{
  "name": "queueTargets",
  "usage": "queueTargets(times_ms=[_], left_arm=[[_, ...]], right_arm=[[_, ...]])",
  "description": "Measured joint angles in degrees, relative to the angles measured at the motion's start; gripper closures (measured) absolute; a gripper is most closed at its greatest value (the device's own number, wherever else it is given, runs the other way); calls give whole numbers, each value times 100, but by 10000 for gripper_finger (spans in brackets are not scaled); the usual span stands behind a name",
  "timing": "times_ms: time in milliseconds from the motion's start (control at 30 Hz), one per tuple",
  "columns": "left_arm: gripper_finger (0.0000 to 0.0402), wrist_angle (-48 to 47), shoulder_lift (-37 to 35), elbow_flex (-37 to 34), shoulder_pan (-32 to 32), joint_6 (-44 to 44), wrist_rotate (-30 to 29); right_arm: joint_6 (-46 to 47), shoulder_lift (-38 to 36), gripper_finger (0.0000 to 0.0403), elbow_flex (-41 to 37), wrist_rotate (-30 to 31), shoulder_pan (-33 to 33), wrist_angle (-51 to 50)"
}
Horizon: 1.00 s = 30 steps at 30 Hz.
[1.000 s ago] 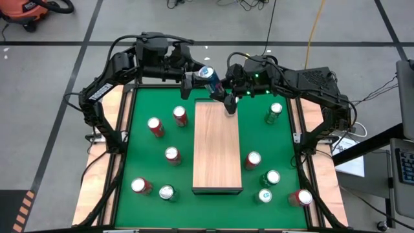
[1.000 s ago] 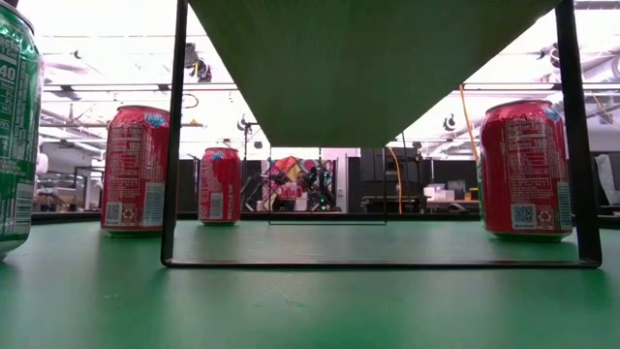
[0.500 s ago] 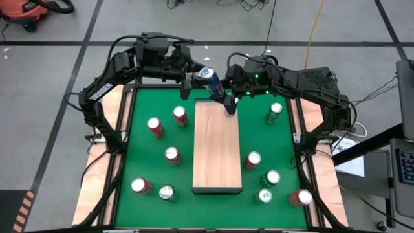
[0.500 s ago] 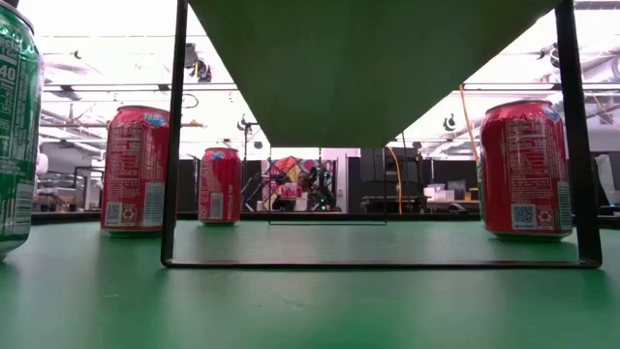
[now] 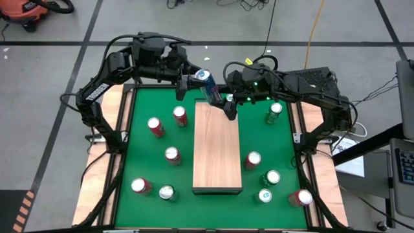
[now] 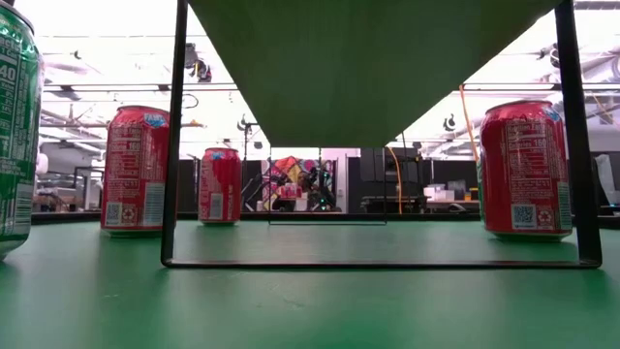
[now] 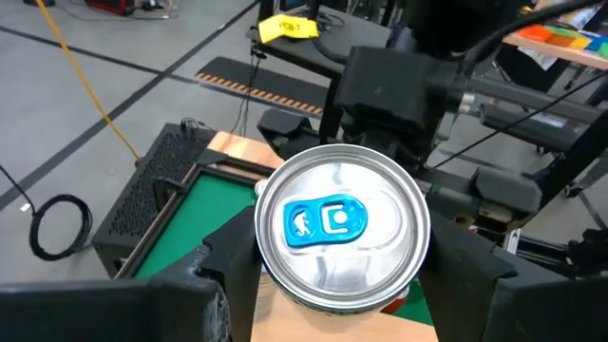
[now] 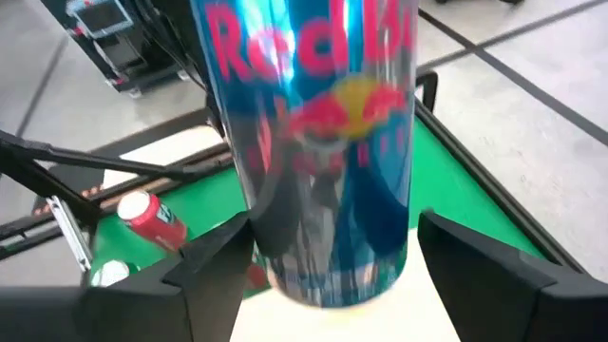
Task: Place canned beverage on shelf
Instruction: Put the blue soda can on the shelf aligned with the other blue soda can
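Observation:
A blue and silver canned beverage (image 5: 208, 86) hangs tilted in the air above the far end of the shelf (image 5: 217, 145), a pale wooden board on a black frame. My left gripper (image 5: 196, 81) is shut on the can's top end; its silver lid with a blue tab (image 7: 328, 220) faces that wrist camera. My right gripper (image 5: 224, 101) is open, one finger on either side of the can's lower half (image 8: 313, 190). My left gripper pinches the can's side wall just below the lid rim (image 7: 266, 261) between its two fingers (image 7: 223, 275). The fingers come from the table's far left and lie along the can. The can is lifted clear and tilted, lid toward the left arm. My right gripper: I cannot tell whether its fingers (image 8: 475, 266) touch the can's wall.
Several red and green cans stand on the green table on both sides of the shelf, such as a red can (image 5: 180, 116) on the left and a green can (image 5: 275, 111) on the right. In the low view the shelf's underside (image 6: 368, 68) and black legs (image 6: 172, 136) fill the middle.
The can has tipped a little, so more of its blue side shows in the high view, and its lid has drifted slightly toward the left arm. Both grippers stay at the can above the shelf's far end.

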Motion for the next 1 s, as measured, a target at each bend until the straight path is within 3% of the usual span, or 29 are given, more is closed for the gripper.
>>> queueTargets(times_ms=[200, 533, 1000], left_arm=[[188, -196, -56, 0, 16, 69, -1], [189, -249, -59, -218, 210, 86, -414], [189, 650, -51, -1483, 207, -412, -631]], right_arm=[[-2, -107, 114, -2, 6, 7, -224], [-307, -989, 115, -11, 108, -73, -1078], [-564, -2225, 115, -11, 353, -351, -2075]])
